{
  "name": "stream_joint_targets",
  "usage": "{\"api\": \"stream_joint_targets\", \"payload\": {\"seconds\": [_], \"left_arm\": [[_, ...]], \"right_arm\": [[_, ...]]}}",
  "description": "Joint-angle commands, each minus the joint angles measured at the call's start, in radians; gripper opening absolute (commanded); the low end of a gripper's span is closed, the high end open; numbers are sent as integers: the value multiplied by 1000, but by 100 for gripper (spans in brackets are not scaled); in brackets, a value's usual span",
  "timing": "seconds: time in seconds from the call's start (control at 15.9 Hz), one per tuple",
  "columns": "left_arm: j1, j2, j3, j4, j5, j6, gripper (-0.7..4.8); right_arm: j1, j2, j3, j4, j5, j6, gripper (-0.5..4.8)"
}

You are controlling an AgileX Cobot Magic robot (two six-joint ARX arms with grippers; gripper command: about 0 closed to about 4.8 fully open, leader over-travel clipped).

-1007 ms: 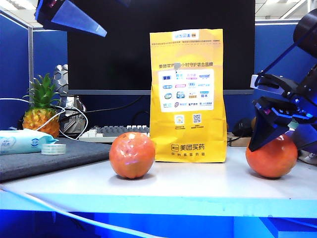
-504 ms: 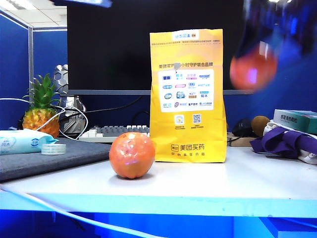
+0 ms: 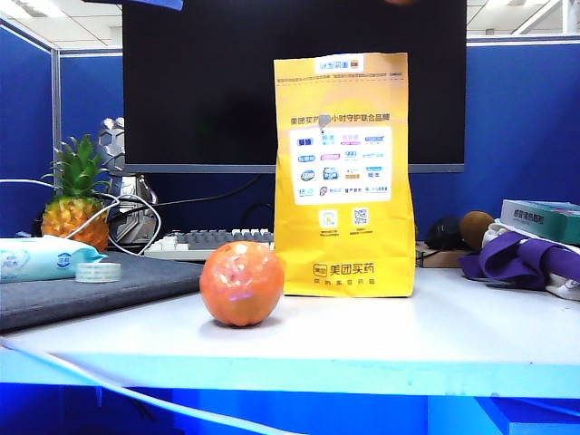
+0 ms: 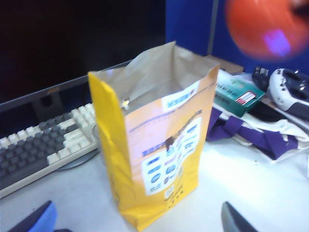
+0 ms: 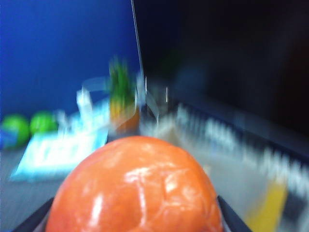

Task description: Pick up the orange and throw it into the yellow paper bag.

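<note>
Orange (image 5: pixel 135 188), glossy reddish, sits clamped in right end effector (image 5: pixel 133 220).

Exterior view low, level, facing yellow paper bag (image 3: pixel 343 177), left wrist view high up to the left of it, right wrist close on orange (image 5: pixel 135 188)

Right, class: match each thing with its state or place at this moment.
1 orange
2 yellow paper bag
3 mottled fruit
4 left gripper

A open, empty, high up to the left of the bag
B stands open-topped on the table
C lies on the table beside the bag
D held high in the right gripper

Pairs: 1-D, 2-B, 3-C, 4-A
</note>
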Motion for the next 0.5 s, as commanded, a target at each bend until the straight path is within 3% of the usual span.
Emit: {"api": "stream_joint_targets", "payload": {"seconds": [0.06, 0.31, 0.38, 0.44, 0.5], "left_arm": [[0, 0, 5, 12, 32, -6, 479], [0, 0, 5, 6, 54, -51, 479], [0, 0, 5, -2, 54, -51, 479], [0, 0, 5, -6, 54, -51, 479], [0, 0, 5, -8, 54, -51, 479]], "right_arm": [[0, 166, 75, 137, -6, 34, 108], [11, 354, 260, 120, -38, 68, 120], [13, 369, 283, 110, -53, 71, 292], [13, 369, 283, 112, -54, 71, 403], [13, 369, 283, 111, -58, 70, 466]]}}
